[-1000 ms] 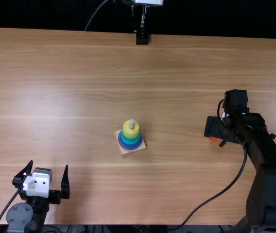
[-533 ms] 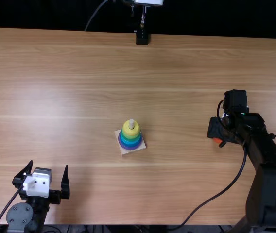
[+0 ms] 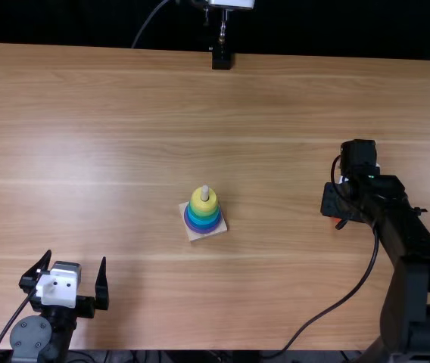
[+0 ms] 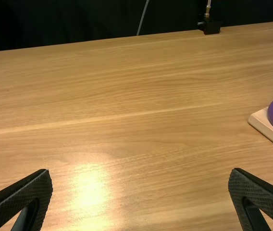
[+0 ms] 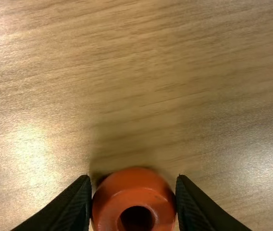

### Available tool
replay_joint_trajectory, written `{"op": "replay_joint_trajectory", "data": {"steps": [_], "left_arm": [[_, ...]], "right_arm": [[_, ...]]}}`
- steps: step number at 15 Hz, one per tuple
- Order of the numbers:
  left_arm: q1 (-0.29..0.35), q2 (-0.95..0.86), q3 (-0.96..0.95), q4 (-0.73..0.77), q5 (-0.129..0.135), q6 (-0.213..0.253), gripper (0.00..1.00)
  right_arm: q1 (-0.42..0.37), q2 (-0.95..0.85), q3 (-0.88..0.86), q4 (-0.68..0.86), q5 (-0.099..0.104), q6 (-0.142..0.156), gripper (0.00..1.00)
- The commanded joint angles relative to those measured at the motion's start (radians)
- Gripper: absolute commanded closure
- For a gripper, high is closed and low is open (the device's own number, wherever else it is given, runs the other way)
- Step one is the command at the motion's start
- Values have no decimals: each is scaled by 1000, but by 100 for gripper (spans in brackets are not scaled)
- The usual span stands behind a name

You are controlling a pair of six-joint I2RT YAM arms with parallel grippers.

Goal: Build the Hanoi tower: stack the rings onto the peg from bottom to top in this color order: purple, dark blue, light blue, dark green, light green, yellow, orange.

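Orange ring [image 5: 136, 180], glossy & round, sits in R gripper [image 3: 339, 203]

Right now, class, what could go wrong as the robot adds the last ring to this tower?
The orange ring sits between the fingertips of the right gripper, pinched at its sides, so it might slip or tilt on the way. The peg shows only a short tip above the yellow ring, so a slightly off-centre drop could leave the ring perched crooked.
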Motion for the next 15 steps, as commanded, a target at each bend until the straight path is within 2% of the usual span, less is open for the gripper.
{"op": "replay_joint_trajectory", "data": {"steps": [1,3,5,6,8,9,13,14,15], "left_arm": [[13,-12,-106,-77,9,17,0],[13,-12,-106,-77,9,17,0],[13,-12,-106,-77,9,17,0],[13,-12,-106,-77,9,17,0],[13,-12,-106,-77,9,17,0],[13,-12,-106,-77,9,17,0],[13,-12,-106,-77,9,17,0],[13,-12,-106,-77,9,17,0],[13,-12,-106,-77,9,17,0]], "right_arm": [[16,10,1,-1,12,9,84],[18,10,-19,-5,12,9,34],[18,8,-25,-5,12,9,27],[18,8,-26,-5,12,13,25],[18,8,-26,-5,14,85,24],[18,7,-28,-7,14,105,24],[38,-10,-35,-110,12,122,25],[39,-13,-35,-124,12,122,29],[39,-13,-35,-126,12,120,36]]}}
